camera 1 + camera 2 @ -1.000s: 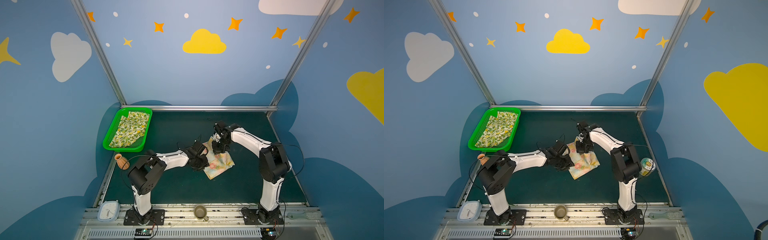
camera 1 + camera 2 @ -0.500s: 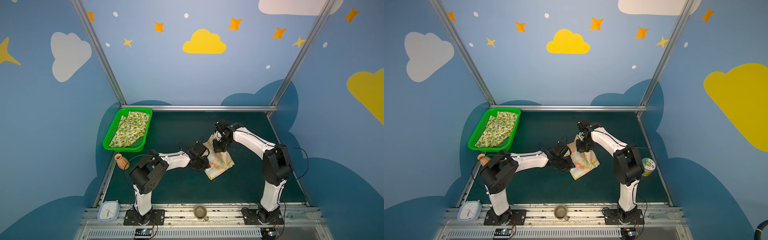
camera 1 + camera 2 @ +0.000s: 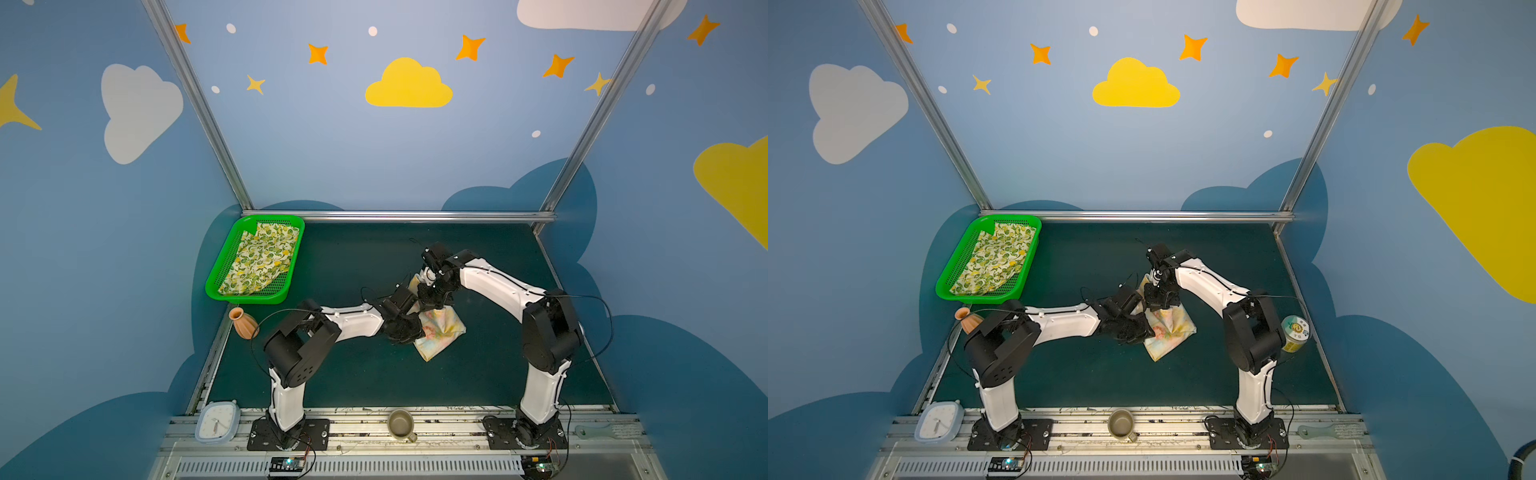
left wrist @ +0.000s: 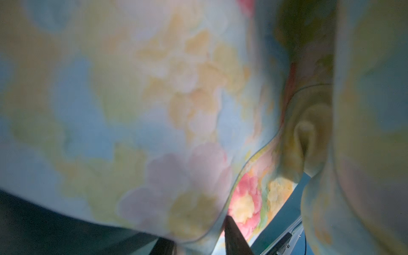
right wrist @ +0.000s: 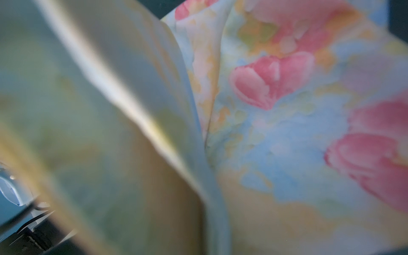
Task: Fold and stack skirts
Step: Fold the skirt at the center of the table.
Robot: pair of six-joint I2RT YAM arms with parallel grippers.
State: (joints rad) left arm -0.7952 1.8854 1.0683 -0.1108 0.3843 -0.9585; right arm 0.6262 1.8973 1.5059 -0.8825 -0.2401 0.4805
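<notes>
Right gripper (image 3: 430,301), pinching shut on the far corner of the floral skirt (image 3: 442,332), points down from a bent arm. The skirt's length runs nearward beneath it. Left gripper (image 3: 411,330) touches its side edge, grip unclear.

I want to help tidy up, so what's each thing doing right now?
flowered skirt: bunched on the mat, one edge lifted
lemon skirt: lying flat in the green basket
right tool: shut on the flowered skirt
left tool: at the flowered skirt, grip hidden
vase: upright
cup: upright
clock: lying flat
</notes>
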